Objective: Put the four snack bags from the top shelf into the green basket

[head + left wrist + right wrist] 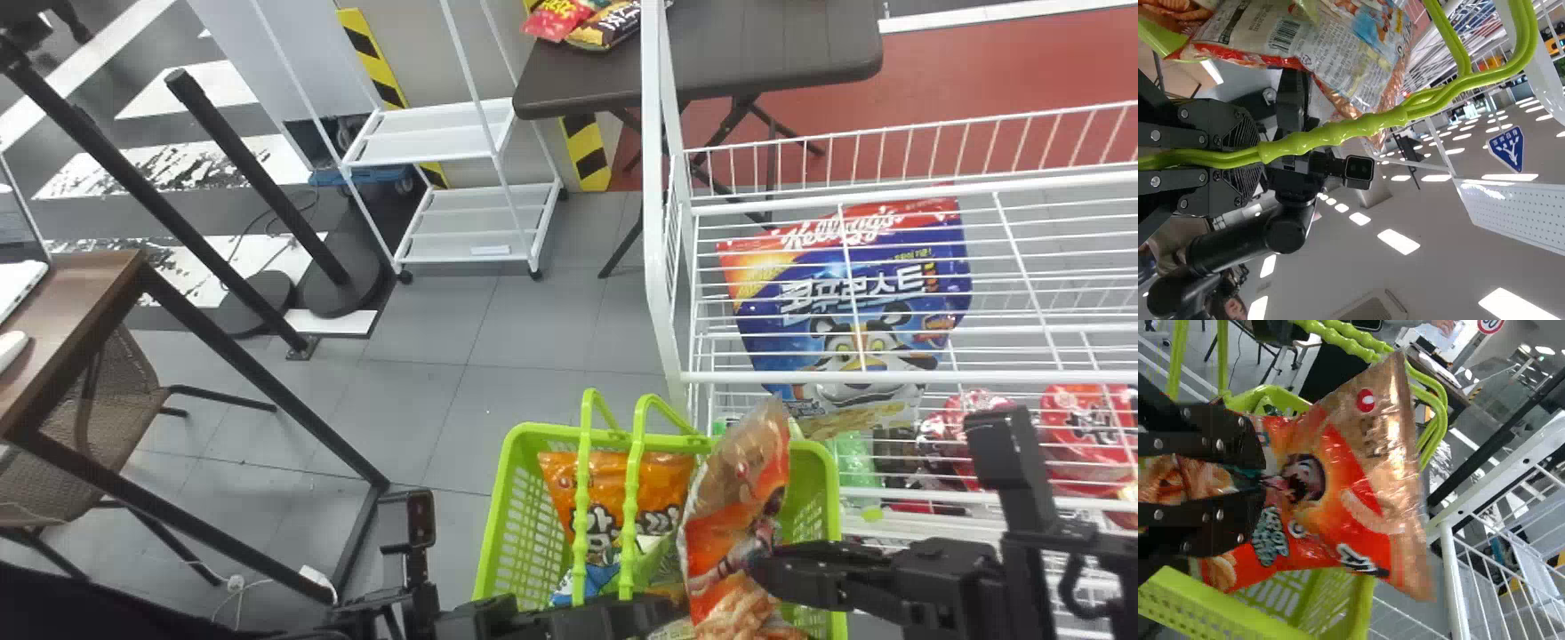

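The biggest thing is the white wire shelf [658, 222]; you see it beyond your right fingers [1225, 533], on the side away from you. Next is the green basket [523, 498], which lies under the right fingers, and to their left. Inside it, to the left of the same fingers, there is an orange bag [662, 484]; other packs lie under and beside it, partly covered, so I cannot give you a sure number.

The held snack bag [733, 516] is between your right fingers, which are opening, above the basket's right part. Please attend to its long axis: in the head view it runs across the direction of the fingers, and its far end leans away from you, over the far rim. The right arm is the one to do the placing, because it already has the bag.

The basket handles [582, 498] pass between your left fingers [1201, 187], which are closed on them.

In my judgement, the next step is to finish opening the right fingers, and only then draw them away from the bag. If you draw them away too early, the bag may catch on the rim or the handles.
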